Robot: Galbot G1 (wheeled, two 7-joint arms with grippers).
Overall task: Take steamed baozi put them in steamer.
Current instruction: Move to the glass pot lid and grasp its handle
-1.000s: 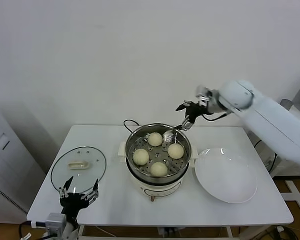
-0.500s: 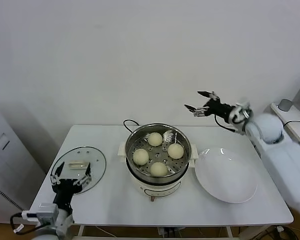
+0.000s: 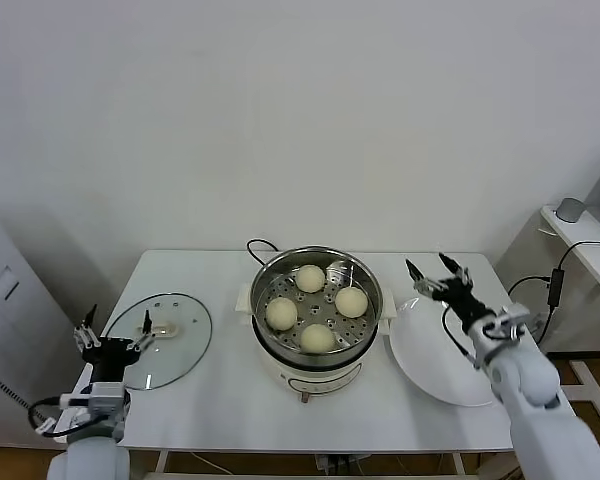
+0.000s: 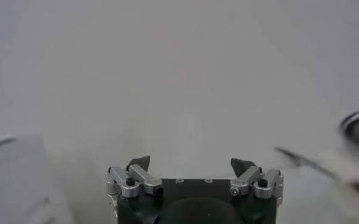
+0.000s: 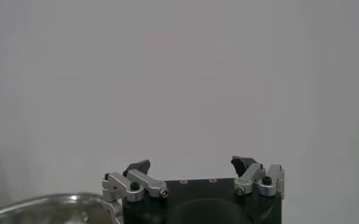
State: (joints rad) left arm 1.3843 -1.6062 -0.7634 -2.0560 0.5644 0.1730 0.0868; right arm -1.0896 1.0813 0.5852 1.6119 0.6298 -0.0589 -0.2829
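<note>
Four cream-white baozi lie in the steel steamer (image 3: 317,266) on its cream cooker base at the table's middle: one at the back (image 3: 310,278), one at the right (image 3: 351,301), one at the left (image 3: 281,313) and one at the front (image 3: 318,338). My right gripper (image 3: 438,277) is open and empty, high over the white plate (image 3: 448,372) to the right of the steamer. My left gripper (image 3: 115,334) is open and empty at the table's left edge, beside the glass lid (image 3: 165,355). Both wrist views show open empty jaws facing the wall; the steamer rim (image 5: 45,204) shows in the right one.
The glass lid with its cream handle (image 3: 168,326) lies flat on the left of the white table (image 3: 230,400). A black cord (image 3: 257,246) runs behind the steamer. A grey cabinet (image 3: 10,330) stands left of the table. A shelf (image 3: 580,235) stands at the right.
My right arm has come down from above the steamer's back to high over the plate at the right. My left gripper has moved left from the table's front to its left edge.
</note>
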